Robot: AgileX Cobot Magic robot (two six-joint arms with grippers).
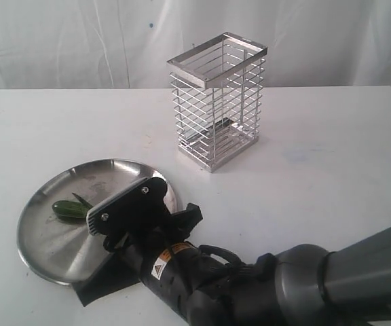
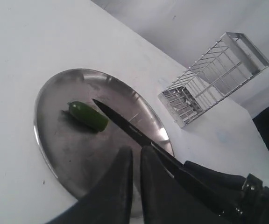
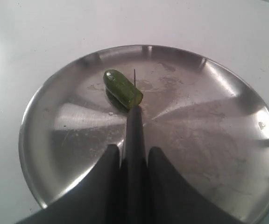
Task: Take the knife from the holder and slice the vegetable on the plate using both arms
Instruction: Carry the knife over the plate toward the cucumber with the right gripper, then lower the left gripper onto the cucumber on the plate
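1. A white bench (image 1: 331, 149) runs back to a pale cloth backdrop (image 1: 60, 41).
2. My right fingers (image 3: 107, 182) are clamped on the handle of the knife (image 3: 133, 135). The blade stands edge-on and points away from them, across the plate (image 3: 218, 140).
3. My left fingers (image 2: 118, 186) are drawn almost together on nothing, with only a thin slit between them. They hover off to the left of the plate, well away from the blade.
4. The blade crosses at the pale cut end of the vegetable (image 3: 122, 88), its tip just past it. I cannot tell whether the edge touches the skin or hangs above it.
5. The vegetable lies on its side on the bare metal, away from the rim and unheld.
6. The holder (image 1: 212, 129) stands upright and empty, well apart at the back of the bench.
7. My right arm (image 1: 202, 272) reaches across from the right, low over the plate's near rim.
8. What could go wrong, as I judge it:
   - With nothing pinning the vegetable, a downward press may roll it or skid it over the smooth plate.
   - So close to the end, the edge may slip off or shave only a sliver.
   - The slim handle may twist in my grip under load, tilting the cut.
   - Bringing my left fingers in to steady the piece risks knocking the blade.
   - The plate itself may slide on the bench.
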